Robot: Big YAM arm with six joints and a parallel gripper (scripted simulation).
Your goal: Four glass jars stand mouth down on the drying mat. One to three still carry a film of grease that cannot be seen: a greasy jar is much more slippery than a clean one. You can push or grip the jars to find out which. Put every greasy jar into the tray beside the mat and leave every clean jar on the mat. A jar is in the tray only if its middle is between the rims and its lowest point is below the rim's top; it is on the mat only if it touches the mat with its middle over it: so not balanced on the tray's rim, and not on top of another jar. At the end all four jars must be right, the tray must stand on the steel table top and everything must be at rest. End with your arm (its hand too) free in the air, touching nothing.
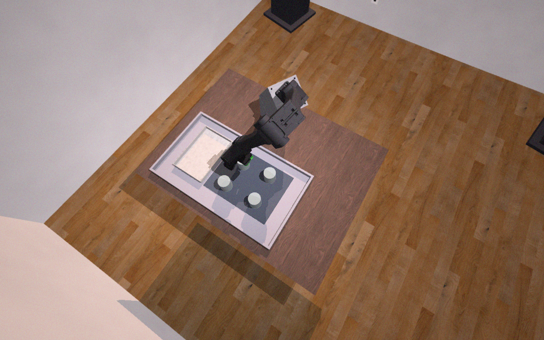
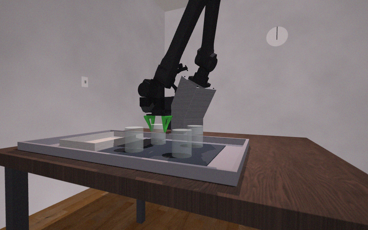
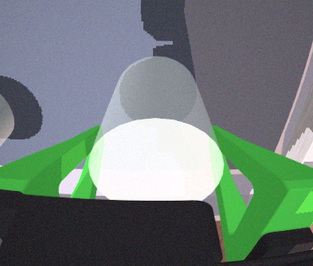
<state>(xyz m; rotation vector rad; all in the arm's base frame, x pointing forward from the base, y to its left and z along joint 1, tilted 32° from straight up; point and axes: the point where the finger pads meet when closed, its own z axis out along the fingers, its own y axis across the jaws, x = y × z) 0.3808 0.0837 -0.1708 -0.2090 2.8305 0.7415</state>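
Your gripper (image 3: 156, 159) has its green fingers pressed against both sides of the jar (image 3: 156, 142), clamped on it near its closed upper end. The jar stands upright on the mat (image 1: 280, 186), mouth down, long axis vertical, running straight down from between the jaws.

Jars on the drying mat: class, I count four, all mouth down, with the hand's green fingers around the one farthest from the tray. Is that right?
Not quite. The hand is around the jar nearest the tray, as the top view shows. The rest holds: four jars, all on the drying mat.
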